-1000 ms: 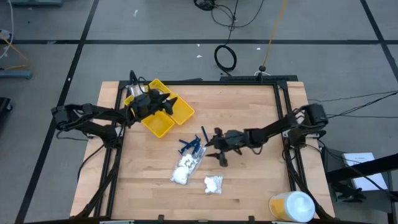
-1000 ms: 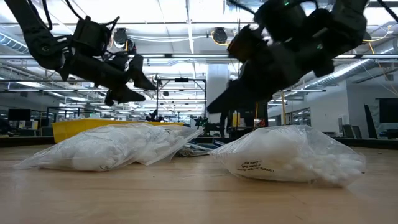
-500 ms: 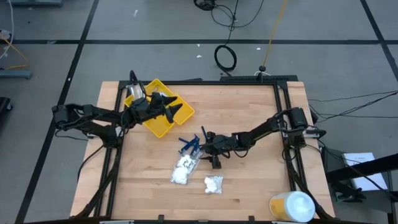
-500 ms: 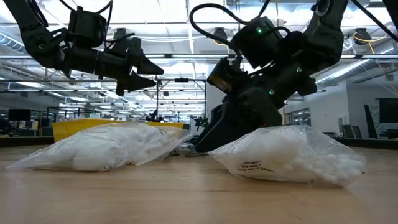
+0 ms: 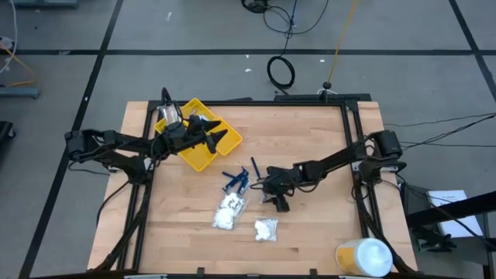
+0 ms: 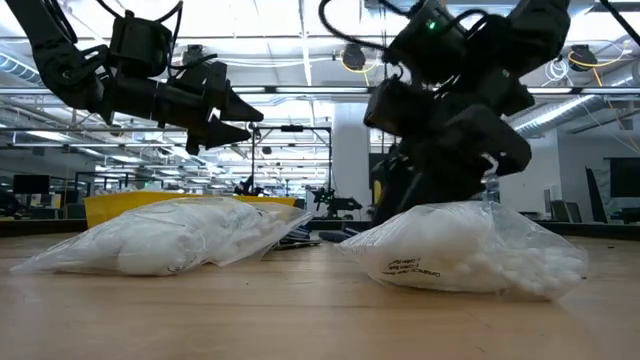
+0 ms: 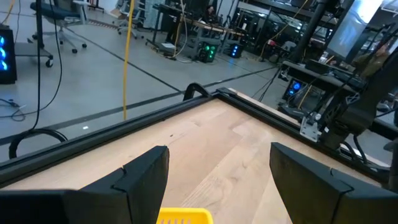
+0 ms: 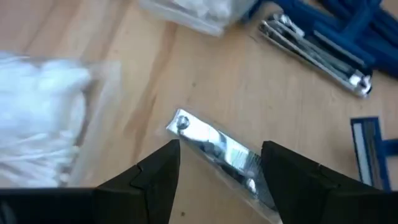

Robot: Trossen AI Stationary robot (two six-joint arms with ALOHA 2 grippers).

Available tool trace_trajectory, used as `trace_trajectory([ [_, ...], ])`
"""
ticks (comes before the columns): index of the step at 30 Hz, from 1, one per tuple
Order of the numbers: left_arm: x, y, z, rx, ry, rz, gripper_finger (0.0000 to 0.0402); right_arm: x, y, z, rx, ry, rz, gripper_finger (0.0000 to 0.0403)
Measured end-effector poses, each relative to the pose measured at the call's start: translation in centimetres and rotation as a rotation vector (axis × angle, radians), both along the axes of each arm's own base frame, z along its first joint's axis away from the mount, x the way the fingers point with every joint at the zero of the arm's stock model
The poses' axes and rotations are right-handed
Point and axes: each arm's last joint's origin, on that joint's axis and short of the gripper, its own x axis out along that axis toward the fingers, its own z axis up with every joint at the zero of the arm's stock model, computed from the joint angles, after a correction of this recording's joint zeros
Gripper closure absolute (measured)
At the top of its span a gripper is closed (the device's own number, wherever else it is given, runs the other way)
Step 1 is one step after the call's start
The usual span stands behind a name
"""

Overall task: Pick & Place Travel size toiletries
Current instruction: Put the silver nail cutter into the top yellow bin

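A: What does the worktop [image 5: 310,225] carry, biggest first?

B: A wooden top with a dark frame. At its near right corner stands a round white-and-yellow container [image 5: 363,256]. At the far left lies a yellow tray [image 5: 195,154].

A: And the arms?

B: The left arm reaches in from the left, and the left gripper [image 5: 215,139] hangs above the tray with its jaws apart and nothing between them. The right arm comes in from the right, and the right gripper [image 5: 277,201] is low near the middle of the worktop, just right of the toiletries. In its wrist view a silvery nail clipper [image 8: 217,150] sits between the two dark fingers [image 8: 155,173]. The jaws are apart around it, and I cannot tell whether they touch it.

A: Where are the toiletries?

B: Near the middle. Two clear bags of white lumps lie on the wood: the bigger bag [image 5: 229,210] left of centre, the smaller bag [image 5: 266,228] nearer and to its right. Just beyond the bigger bag lie the blue sticks [image 5: 235,180], crossed over one another, with a second silvery nail clipper [image 8: 314,55] beside them.
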Motion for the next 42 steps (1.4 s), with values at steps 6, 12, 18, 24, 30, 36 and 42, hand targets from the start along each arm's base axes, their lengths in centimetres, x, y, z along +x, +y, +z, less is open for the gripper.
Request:
trace_trajectory([
  [6,0.0,0.0,0.0,0.0,0.0,0.0,0.0131,-0.1,1.1,1.1,-0.035,-0.063,0.063,0.019],
  [12,0.0,0.0,0.0,-0.001,0.0,0.0,0.0131,-0.3,1.4,-0.1,-0.286,-0.054,0.095,0.019],
  [18,0.0,0.0,0.0,-0.007,-0.003,0.001,0.0131,0.4,1.4,-1.1,-0.31,-0.086,0.083,0.019],
  [24,0.0,0.0,0.0,-0.008,-0.002,0.001,0.0131,0.7,0.9,-1.3,-0.3,-0.101,0.056,0.019],
  [30,0.0,0.0,0.0,-0.009,-0.002,0.001,0.0131,0.3,0.0,-1.7,-0.308,-0.023,-0.021,0.019],
  [36,0.0,0.0,0.0,-0.009,-0.001,0.001,0.0131,-0.1,-0.9,-2.0,-0.246,0.068,-0.083,0.0191],
  [42,0.0,0.0,-0.1,-0.009,0.001,0.001,0.0131,-0.5,-1.0,-2.4,-0.251,0.12,-0.061,0.0212],
])
